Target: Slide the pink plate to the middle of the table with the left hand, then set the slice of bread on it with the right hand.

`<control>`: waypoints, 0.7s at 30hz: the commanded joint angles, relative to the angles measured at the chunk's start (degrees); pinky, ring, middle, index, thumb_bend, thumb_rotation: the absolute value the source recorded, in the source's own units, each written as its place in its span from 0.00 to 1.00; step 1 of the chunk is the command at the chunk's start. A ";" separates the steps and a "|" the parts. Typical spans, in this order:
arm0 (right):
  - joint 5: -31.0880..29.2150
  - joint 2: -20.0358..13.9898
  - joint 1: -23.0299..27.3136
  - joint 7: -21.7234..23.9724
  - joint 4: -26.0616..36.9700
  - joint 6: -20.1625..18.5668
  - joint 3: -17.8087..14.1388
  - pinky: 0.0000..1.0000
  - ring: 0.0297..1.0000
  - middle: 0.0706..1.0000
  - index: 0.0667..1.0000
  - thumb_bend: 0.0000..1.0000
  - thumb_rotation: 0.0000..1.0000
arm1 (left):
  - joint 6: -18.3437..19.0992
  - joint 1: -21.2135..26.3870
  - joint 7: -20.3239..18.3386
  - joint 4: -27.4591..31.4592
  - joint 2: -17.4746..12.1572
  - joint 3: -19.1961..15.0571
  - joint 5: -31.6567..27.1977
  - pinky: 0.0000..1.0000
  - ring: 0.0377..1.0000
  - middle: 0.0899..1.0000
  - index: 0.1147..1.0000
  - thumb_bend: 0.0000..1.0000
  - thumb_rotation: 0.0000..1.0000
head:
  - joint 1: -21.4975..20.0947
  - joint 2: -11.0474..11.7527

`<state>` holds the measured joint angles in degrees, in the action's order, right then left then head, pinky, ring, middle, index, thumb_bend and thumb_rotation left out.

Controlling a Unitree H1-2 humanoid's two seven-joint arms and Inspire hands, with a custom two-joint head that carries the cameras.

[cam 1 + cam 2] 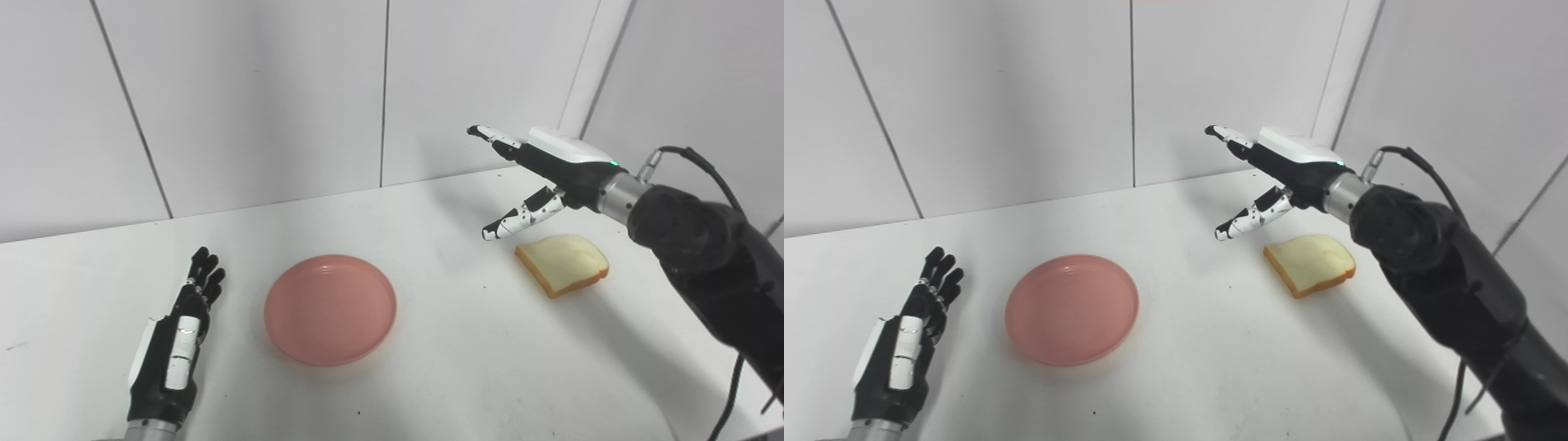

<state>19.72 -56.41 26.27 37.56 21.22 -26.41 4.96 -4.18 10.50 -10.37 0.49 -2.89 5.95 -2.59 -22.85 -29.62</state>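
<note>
The plate (331,309) was a plain salmon pink, unpatterned. The slice of bread (562,263) was pale cream on its face with an orange-brown crust along the edge. The worktop (465,367) was white with a few small dark specks. The left hand (174,343) was black with white panels on its back. The right hand (539,177) was black with a white cover, a small green light, and fingertips (499,228) mottled black and white. The wall (257,92) was white, crossed by thin dark seams.
</note>
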 commanded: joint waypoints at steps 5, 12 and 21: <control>5.42 -4.35 2.55 3.13 -1.90 1.84 3.33 0.86 0.98 1.00 1.00 1.00 0.39 | 0.75 1.26 0.56 2.04 -0.26 -1.62 -0.90 0.97 0.95 0.97 0.97 0.76 0.96 | -1.54 -0.08; 8.92 -4.04 -0.81 2.40 -5.47 7.06 3.98 0.93 1.00 1.00 1.00 1.00 0.36 | 0.47 1.60 0.54 0.82 -0.31 -3.35 -2.67 0.96 0.94 0.96 0.96 0.77 0.91 | -1.94 -0.37; 12.26 -5.73 -3.18 3.90 -8.53 8.60 4.13 0.97 1.00 1.00 1.00 1.00 0.40 | -0.35 1.46 1.01 0.17 -0.67 -4.33 -2.31 0.95 0.93 0.95 0.96 0.75 0.96 | -2.34 -0.78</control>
<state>30.62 -59.05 21.89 42.08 12.59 -19.75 10.09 -3.22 10.52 -9.63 -0.03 -3.08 1.97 -4.96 -25.22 -30.32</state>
